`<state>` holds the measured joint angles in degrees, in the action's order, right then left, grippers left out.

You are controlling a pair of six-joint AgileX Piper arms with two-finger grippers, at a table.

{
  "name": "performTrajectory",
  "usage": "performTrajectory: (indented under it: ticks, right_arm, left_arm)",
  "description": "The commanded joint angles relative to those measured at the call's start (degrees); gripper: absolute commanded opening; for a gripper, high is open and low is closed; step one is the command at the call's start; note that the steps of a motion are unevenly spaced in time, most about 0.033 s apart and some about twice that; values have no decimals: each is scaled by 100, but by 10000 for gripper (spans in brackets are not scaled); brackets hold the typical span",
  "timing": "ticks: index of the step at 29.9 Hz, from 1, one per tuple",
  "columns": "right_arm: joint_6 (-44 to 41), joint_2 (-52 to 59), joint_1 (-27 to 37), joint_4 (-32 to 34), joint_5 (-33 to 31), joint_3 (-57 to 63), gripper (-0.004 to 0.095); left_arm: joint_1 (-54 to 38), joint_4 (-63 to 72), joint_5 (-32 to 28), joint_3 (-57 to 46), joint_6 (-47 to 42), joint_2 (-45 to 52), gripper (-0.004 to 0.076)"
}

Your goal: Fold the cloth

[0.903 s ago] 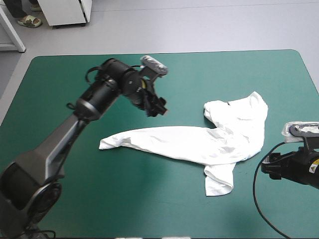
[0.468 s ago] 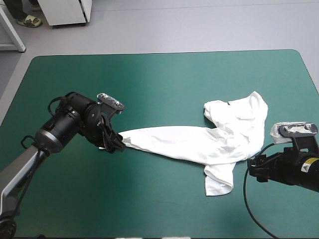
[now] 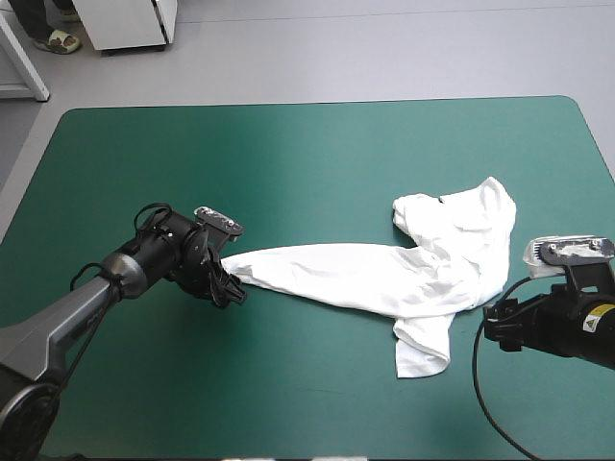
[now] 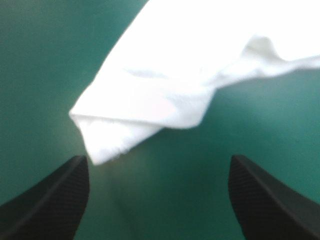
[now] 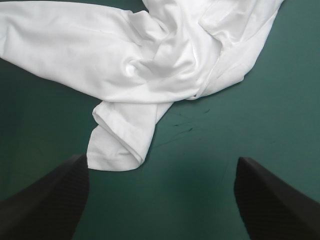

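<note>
The teal-green tabletop (image 3: 317,144) is occupied on its right half by the white T-shirt (image 3: 384,279), which is laid crumpled and unfolded. Its bulk is bunched toward the right edge, one long strip is stretched toward the middle of the tabletop, and a short sleeve (image 3: 423,348) is pointed toward the near edge. The left hand (image 3: 231,291) is positioned at the tip of the long strip. Its black fingers (image 4: 55,200) are spread wide, and the strip's end is seen just ahead of them, not gripped. The right hand (image 3: 492,327) is placed beside the sleeve, near the right edge. Its fingers (image 5: 280,200) are likewise spread wide, and nothing is held between them.
</note>
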<state>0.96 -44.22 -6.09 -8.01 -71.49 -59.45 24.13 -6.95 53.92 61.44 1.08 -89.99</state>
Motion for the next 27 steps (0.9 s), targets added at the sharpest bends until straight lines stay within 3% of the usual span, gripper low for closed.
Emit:
performTrajectory:
  ticks: [1,7,9,13,14,17,23,27]
  right_arm:
    - [18,-21,-1,-3,179,-128,736]
    - [18,-509,-198,-15,179,-128,736]
    - [18,-803,-336,-142,179,-128,736]
    - [-185,-1372,-764,-87,179,-128,665]
    - [-292,-1544,-974,23,179,-128,640]
    - [-624,-1931,-1555,235,230,-128,612]
    - [-1877,-2551,-2718,1677,355,-128,612]
    - [-2180,-2695,-2854,1658,799,248,645]
  left_arm:
    - [-365,494,-511,102,276,-191,551]
    - [-587,1113,-833,102,683,-434,536]
    - [-577,1235,-873,102,673,-434,483]
    - [-577,1345,-933,102,673,-459,236]
    - [-577,1345,-967,102,673,-484,143]
    - [-577,1323,-993,102,683,-550,-6]
    - [-577,1313,-1078,102,748,-572,-6]
    - [-577,1313,-1078,102,851,-572,-6]
